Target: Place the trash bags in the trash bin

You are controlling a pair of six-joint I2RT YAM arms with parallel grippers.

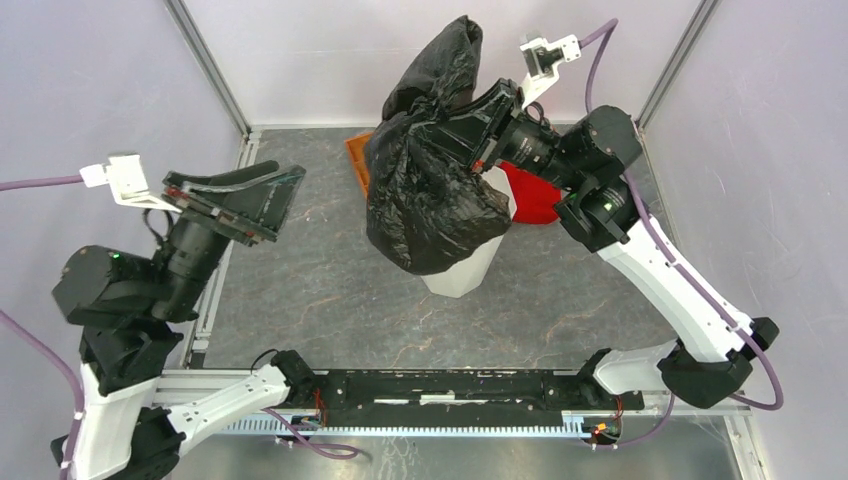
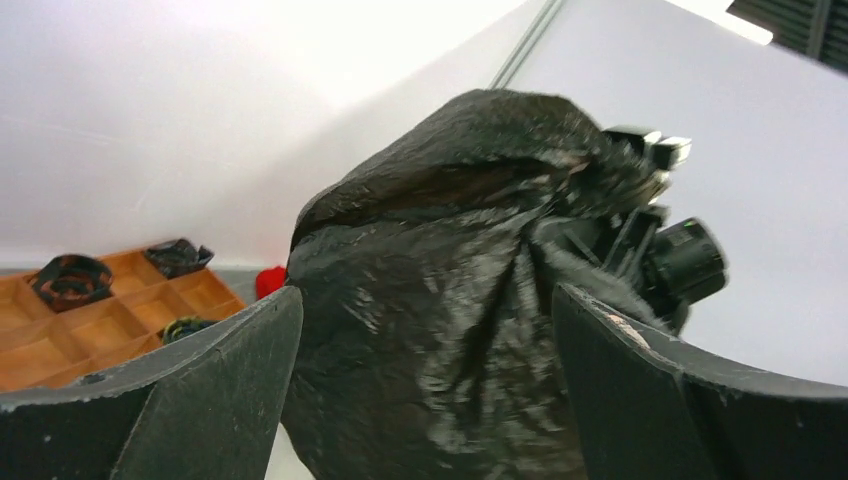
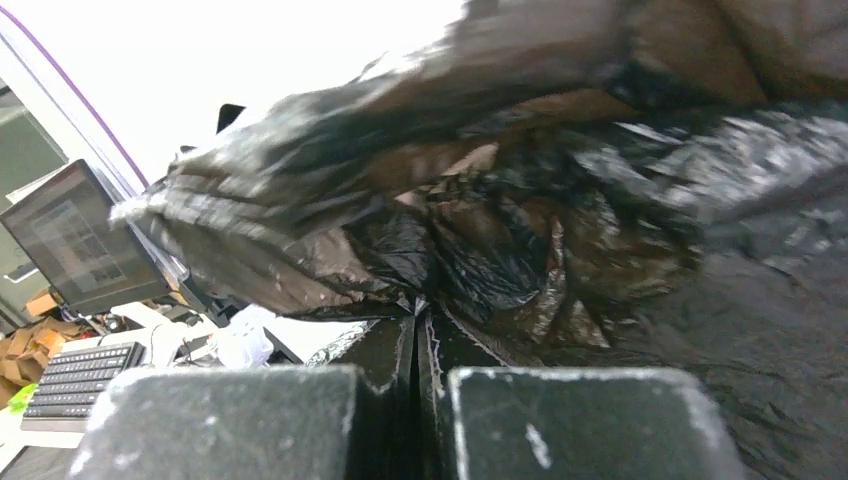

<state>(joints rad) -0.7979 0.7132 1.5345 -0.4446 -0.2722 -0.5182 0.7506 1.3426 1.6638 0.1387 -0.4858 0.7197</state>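
A: Where do we have the trash bag [image 1: 430,195]?
B: Hanging from the right gripper above the trash bin [image 1: 462,272], on the far half of the bench [image 1: 320,290], a bit right of centre. In the top view we see only the bin's white base below the bag's near hem. The rim is hidden. The bag's upper part stands in a peak toward the far edge.
A: Right gripper [image 1: 458,128]?
B: Pressed together, pinching a fold on the bag's right side. Our right wrist view shows it best: the fingers [image 3: 380,365] meet, with crumpled black film bunched at the seam. The bin is hidden there. A monitor [image 3: 70,240] and keyboard [image 3: 70,375] show off to the left.
A: Left gripper [image 1: 282,205]?
B: Spread wide, holding nothing, near the bench's left edge, well apart from the bag. Its wrist view frames the bag between both fingers [image 2: 200,390], with no contact.
A: What else does that view give us?
B: The tray [image 2: 120,335], left of the bag, with three dark items [image 2: 70,282] in separate compartments. From the top we get only one orange corner at the far edge. The red cloth [image 1: 530,195] is a sliver in the wrist view. From the top it lies just beside the bin's right, under the right arm.
A: Counts?
B: One bag, one bin, one tray, one cloth, two grippers.
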